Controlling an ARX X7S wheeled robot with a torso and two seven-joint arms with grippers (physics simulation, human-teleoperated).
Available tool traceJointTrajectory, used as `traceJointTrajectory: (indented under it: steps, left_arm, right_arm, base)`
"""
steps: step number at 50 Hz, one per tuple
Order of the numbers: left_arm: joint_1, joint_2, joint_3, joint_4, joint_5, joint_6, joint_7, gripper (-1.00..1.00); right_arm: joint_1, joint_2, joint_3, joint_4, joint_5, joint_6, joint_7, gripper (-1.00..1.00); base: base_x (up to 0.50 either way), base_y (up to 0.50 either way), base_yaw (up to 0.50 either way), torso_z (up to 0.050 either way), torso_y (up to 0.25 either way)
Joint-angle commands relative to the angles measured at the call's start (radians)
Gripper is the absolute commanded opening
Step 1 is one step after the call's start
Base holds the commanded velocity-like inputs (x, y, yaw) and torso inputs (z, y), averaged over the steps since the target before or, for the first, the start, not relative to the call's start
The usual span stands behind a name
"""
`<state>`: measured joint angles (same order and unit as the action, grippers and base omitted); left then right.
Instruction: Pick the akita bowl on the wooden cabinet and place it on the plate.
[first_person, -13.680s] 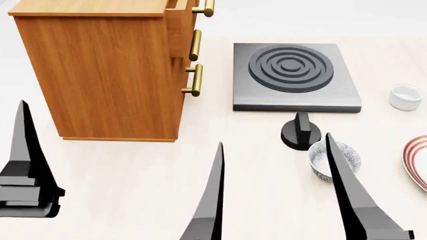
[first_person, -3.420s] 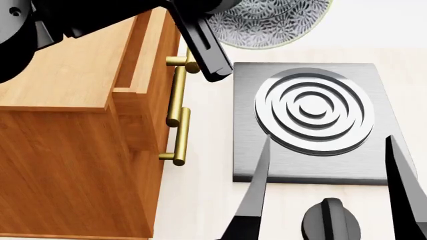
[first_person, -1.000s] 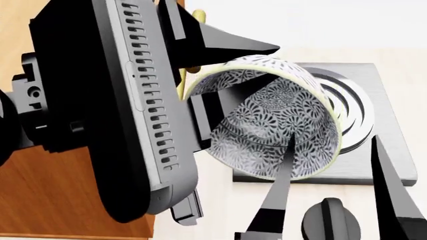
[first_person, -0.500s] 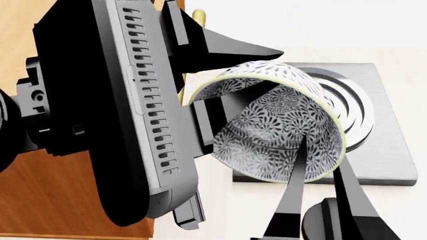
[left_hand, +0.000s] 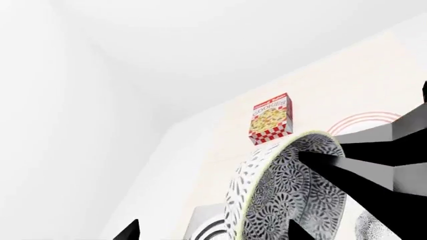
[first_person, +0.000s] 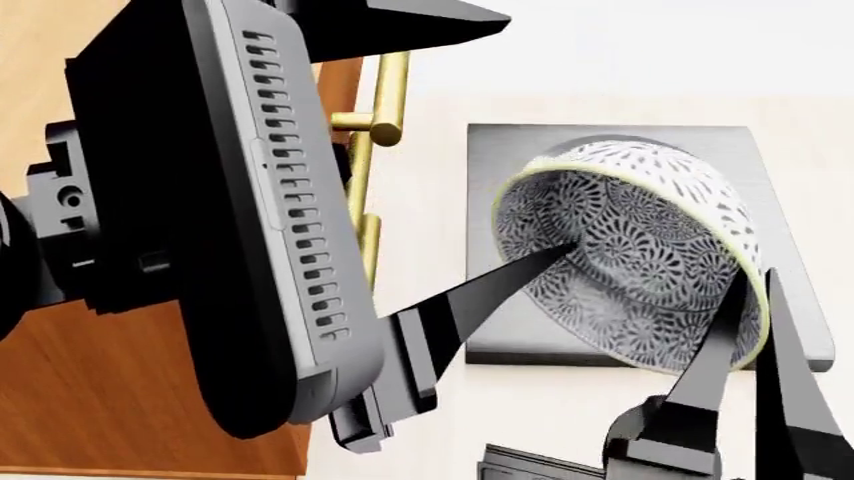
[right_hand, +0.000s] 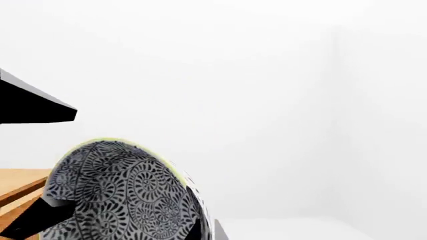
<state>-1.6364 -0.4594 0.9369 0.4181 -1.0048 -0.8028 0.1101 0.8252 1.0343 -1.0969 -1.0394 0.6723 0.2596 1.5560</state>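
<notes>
The akita bowl (first_person: 627, 240), white with a dense black flower pattern and a pale green rim, hangs tipped on its side above the stove. My right gripper (first_person: 751, 300) is shut on the akita bowl's lower right rim, one finger inside and one outside. My left gripper (first_person: 541, 135) is open wide; its lower fingertip (first_person: 567, 250) reaches into the akita bowl without pinching it. The wooden cabinet (first_person: 80, 420) stands at the left behind my left arm. In the left wrist view the akita bowl (left_hand: 287, 190) fills the foreground, and the plate (left_hand: 367, 120) with red rings lies beyond it.
A grey stove (first_person: 461, 180) with concentric rings lies under the bowl, its black knob (first_person: 641, 430) in front. Brass handles (first_person: 387, 100) stick out from the cabinet. A red cookies box (left_hand: 270, 117) stands far off near the plate.
My left gripper's fingers have spread apart and let the bowl's rim go. The right gripper's fingers have closed on the rim, and the bowl sits further right.
</notes>
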Motion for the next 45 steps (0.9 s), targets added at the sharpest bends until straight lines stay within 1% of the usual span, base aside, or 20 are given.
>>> traceJointTrajectory:
  steps: [1, 2, 5, 8, 10, 12, 13, 15, 17, 23, 27, 32, 33, 34, 36, 41, 45]
  left_arm:
    - [0.005, -0.003, 0.004, -0.007, 0.006, 0.005, 0.003, 1.0]
    - [0.004, -0.002, 0.005, -0.008, 0.006, 0.005, 0.003, 1.0]
    - [0.003, 0.0, 0.006, -0.013, 0.01, 0.007, 0.005, 1.0]
    - [-0.001, 0.002, 0.002, -0.014, 0.003, 0.004, 0.004, 1.0]
    - [-0.003, 0.003, 0.003, -0.015, -0.002, -0.002, 0.002, 1.0]
    - [-0.003, 0.003, -0.001, -0.017, -0.01, -0.005, -0.002, 1.0]
    - [-0.003, 0.003, -0.002, -0.019, -0.011, -0.006, -0.005, 1.0]
    - [-0.002, 0.005, -0.012, -0.026, -0.025, -0.01, -0.013, 1.0]
    - [0.0, 0.004, -0.016, -0.025, -0.027, -0.008, -0.019, 1.0]
    - [0.007, 0.004, -0.018, -0.024, -0.036, -0.013, -0.032, 1.0]
    - [0.007, 0.005, -0.023, -0.026, -0.038, -0.011, -0.039, 1.0]
    - [0.006, 0.005, -0.015, -0.018, -0.022, -0.006, -0.039, 1.0]
    - [0.013, 0.007, -0.045, -0.035, -0.084, -0.006, -0.026, 1.0]
    - [0.008, 0.006, -0.036, -0.033, -0.057, -0.003, -0.032, 1.0]
    - [0.007, 0.005, -0.043, -0.033, -0.064, -0.001, -0.033, 1.0]
    - [0.005, 0.002, -0.04, -0.022, -0.055, 0.003, -0.032, 1.0]
    - [0.014, -0.001, -0.035, -0.024, -0.041, 0.017, -0.024, 1.0]
  right_arm:
    - [-0.176, -0.063, 0.331, -0.007, 0.08, 0.156, 0.014, -1.0]
    - [-0.173, -0.055, 0.316, -0.007, 0.065, 0.133, 0.013, -1.0]
    - [-0.239, -0.06, 0.42, -0.008, 0.08, 0.156, 0.014, -1.0]
    - [-0.334, -0.067, 0.567, -0.008, 0.105, 0.183, 0.014, -1.0]
    - [-0.367, -0.058, 0.601, -0.008, 0.101, 0.172, 0.014, -1.0]
    - [-0.372, -0.042, 0.599, -0.008, 0.099, 0.144, 0.014, -1.0]
    - [-0.405, -0.054, 0.652, -0.008, 0.1, 0.182, 0.014, -1.0]
    - [-0.421, -0.048, 0.665, -0.008, 0.106, 0.169, 0.014, -1.0]
    - [-0.462, -0.045, 0.711, -0.008, 0.096, 0.174, 0.014, -1.0]
    - [-0.571, -0.002, 0.788, -0.008, 0.093, 0.053, 0.014, -1.0]
    - [-0.612, 0.02, 0.816, -0.008, 0.091, 0.008, 0.014, -1.0]
    - [-0.766, 0.076, 0.94, -0.008, 0.077, -0.107, 0.014, -1.0]
    - [-0.804, 0.083, 0.975, -0.008, 0.074, -0.122, 0.014, -1.0]
    - [-0.832, 0.089, 1.0, -0.008, 0.074, -0.133, 0.014, -1.0]
    - [-0.894, 0.098, 1.059, -0.008, 0.074, -0.152, 0.014, -1.0]
    - [-0.969, 0.097, 1.137, -0.008, 0.087, -0.167, 0.014, -1.0]
    - [-1.053, 0.09, 1.232, -0.008, 0.116, -0.205, 0.014, -1.0]
  base:
    - [0.0, 0.0, 0.0, 0.0, 0.0]
    - [0.0, 0.0, 0.0, 0.0, 0.0]
    - [0.0, 0.0, 0.0, 0.003, 0.0]
    - [0.0, 0.0, 0.0, 0.0, 0.0]
    - [0.0, 0.0, 0.0, 0.0, 0.0]
    - [0.0, 0.0, 0.0, 0.0, 0.0]
    - [0.0, 0.0, 0.0, 0.0, 0.0]
    - [0.0, 0.0, 0.0, 0.0, 0.0]
    - [0.0, 0.0, 0.0, 0.0, 0.0]
    - [0.0, 0.0, 0.0, 0.0, 0.0]
    - [0.0, 0.0, 0.0, 0.0, 0.003]
    - [0.0, 0.0, 0.0, 0.0, 0.0]
    - [0.0, 0.0, 0.0, 0.0, 0.0]
    - [0.0, 0.0, 0.0, 0.0, 0.0]
    - [0.0, 0.0, 0.0, 0.0, 0.0]
    - [0.0, 0.0, 0.0, 0.0, 0.0]
    - [0.0, 0.0, 0.0, 0.0, 0.0]
